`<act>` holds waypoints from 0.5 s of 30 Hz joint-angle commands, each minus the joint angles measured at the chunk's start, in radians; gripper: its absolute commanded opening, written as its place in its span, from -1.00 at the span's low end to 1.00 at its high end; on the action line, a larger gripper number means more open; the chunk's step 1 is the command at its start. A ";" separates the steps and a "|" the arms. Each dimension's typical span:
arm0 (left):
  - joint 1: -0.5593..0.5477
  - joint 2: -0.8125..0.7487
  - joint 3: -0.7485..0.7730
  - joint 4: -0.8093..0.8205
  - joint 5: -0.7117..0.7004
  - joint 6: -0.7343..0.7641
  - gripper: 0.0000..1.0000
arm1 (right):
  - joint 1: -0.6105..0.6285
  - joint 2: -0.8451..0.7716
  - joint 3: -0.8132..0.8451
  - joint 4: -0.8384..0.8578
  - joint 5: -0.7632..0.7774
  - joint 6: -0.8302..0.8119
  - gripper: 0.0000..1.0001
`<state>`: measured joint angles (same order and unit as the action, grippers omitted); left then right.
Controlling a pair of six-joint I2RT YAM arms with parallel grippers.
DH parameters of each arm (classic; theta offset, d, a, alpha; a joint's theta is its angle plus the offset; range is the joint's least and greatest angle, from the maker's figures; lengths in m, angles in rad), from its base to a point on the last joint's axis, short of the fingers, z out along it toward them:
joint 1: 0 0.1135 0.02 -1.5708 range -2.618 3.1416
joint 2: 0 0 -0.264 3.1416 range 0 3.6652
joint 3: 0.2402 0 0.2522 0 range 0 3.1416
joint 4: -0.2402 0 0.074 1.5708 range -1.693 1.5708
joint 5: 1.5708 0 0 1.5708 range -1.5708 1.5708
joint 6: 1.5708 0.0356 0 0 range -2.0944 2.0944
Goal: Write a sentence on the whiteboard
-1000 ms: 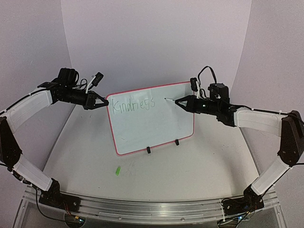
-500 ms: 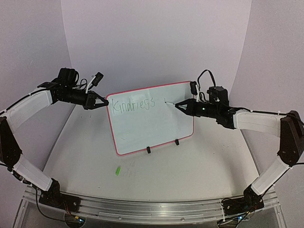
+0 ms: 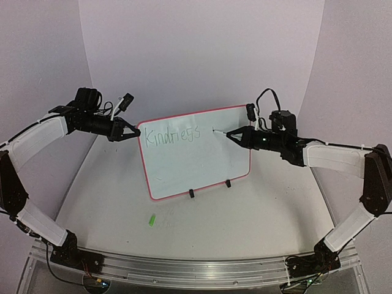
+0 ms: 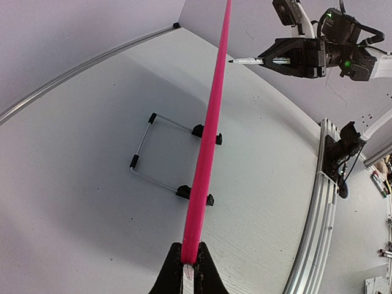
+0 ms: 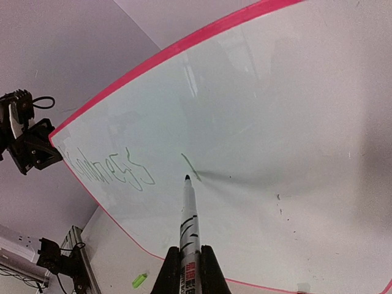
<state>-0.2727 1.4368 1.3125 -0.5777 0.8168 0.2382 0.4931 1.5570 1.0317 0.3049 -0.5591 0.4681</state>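
The whiteboard (image 3: pixel 196 162) with its pink-red rim stands tilted on its wire stand (image 4: pixel 147 144) at mid-table. The sentence (image 3: pixel 168 137) reads "Kindness" in green on the top line, with one short green stroke (image 5: pixel 188 165) to its right. My left gripper (image 3: pixel 131 133) is shut on the whiteboard's upper left rim (image 4: pixel 205 159). My right gripper (image 3: pixel 236 136) is shut on a white marker (image 5: pixel 189 220), its tip (image 5: pixel 186 177) at the board just below the short stroke.
A small green marker cap (image 3: pixel 151 220) lies on the table in front of the board, left of centre; it also shows in the right wrist view (image 5: pixel 139 280). Black clips (image 3: pixel 191 193) hold the board's lower edge. A metal rail (image 3: pixel 184 269) runs along the near edge.
My right gripper stayed nearly in place, keeping the marker tip at the surface right of "Kindness", where a short stroke stands. The left arm has not moved.
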 commanded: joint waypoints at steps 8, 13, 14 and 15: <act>-0.007 -0.029 0.002 0.024 0.013 0.014 -1.00 | -0.005 0.003 0.082 0.066 0.006 -0.007 -1.00; -0.007 -0.027 0.003 0.024 0.012 0.014 -1.00 | -0.005 0.019 0.093 0.068 0.024 -0.010 -1.00; -0.007 -0.027 0.003 0.024 0.013 0.014 -1.00 | -0.005 0.024 0.096 0.068 0.024 -0.010 -1.00; -0.008 -0.027 0.003 0.023 0.012 0.014 -1.00 | -0.005 0.029 0.099 0.068 0.024 -0.009 -1.00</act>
<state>-0.2750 1.4368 1.3125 -0.5777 0.8158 0.2392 0.4931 1.5617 1.0829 0.3363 -0.5527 0.4679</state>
